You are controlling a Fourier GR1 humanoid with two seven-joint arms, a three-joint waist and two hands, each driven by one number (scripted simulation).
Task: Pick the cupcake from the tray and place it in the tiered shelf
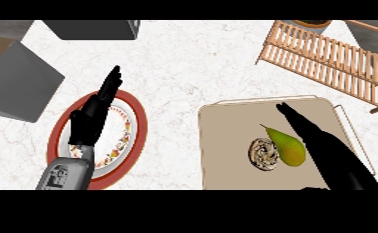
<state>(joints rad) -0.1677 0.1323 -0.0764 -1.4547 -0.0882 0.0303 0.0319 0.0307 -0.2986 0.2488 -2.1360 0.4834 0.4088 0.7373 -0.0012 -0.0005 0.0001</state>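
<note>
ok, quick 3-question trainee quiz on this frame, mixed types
1. True or false: the cupcake lies on the tray.
2. Which fruit lies beside the cupcake? A) banana B) pear C) apple
3. Fill in: the left hand shows above a red-rimmed ____.

Key
1. True; the shelf stands beyond the tray, at the view's upper right.
2. B, the pear, next to the right hand.
3. plate.

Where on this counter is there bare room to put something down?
The widest bare stretch of counter lies between the red-rimmed plate, the tray and the slatted wooden shelf. The tray's near-left part is also bare. It is crowded where the cupcake and pear sit beside the right hand. The left hand covers the plate.
</note>
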